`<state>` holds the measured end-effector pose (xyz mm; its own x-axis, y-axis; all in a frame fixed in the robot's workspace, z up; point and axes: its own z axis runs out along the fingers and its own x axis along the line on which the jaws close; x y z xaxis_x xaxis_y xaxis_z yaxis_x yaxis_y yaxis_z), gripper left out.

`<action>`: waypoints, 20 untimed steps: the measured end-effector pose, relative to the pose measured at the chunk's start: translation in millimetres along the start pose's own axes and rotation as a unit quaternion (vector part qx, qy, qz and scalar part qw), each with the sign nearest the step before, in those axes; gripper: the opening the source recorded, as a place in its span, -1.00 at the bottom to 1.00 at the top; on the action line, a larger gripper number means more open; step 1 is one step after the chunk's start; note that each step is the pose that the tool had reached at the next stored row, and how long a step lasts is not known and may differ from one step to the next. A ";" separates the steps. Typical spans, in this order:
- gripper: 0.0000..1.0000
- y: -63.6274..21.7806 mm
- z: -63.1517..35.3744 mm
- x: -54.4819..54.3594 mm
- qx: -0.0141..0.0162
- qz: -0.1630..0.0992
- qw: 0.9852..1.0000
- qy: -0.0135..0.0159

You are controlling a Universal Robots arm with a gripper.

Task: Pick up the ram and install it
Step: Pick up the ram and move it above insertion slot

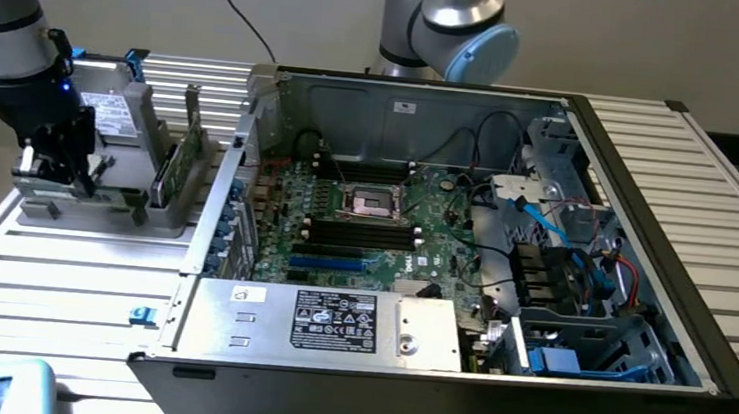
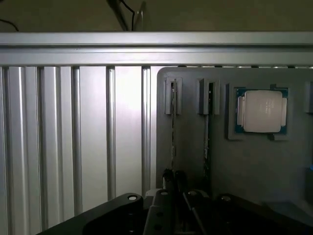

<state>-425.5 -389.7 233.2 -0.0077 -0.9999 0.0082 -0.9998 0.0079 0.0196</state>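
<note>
The end effector [image 2: 174, 182] was positioned at the ram [image 2: 172, 128], which was stood on edge in a slot of the grey holder [image 2: 244, 161]; whether it was gripped could not be told. A silver processor [image 2: 264, 111] was seated in the same holder, its markings illegible.

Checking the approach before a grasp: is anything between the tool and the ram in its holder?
Nothing visible does. In the wrist view the tool sits right at the ram, which stands on edge in its slot of the grey holder; the second stick and the processor lie off to one side.
</note>
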 end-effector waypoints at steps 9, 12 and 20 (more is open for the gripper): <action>-0.73 0.8 -36.2 0.3 0.002 0.000 1.000 0.000; -0.73 1.1 -49.6 0.4 0.002 0.000 1.000 0.000; -0.73 1.8 -86.1 1.0 0.002 0.000 1.000 0.000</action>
<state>-425.6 -389.9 319.3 -0.0078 -0.9999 0.0082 -0.9998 0.0080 0.0164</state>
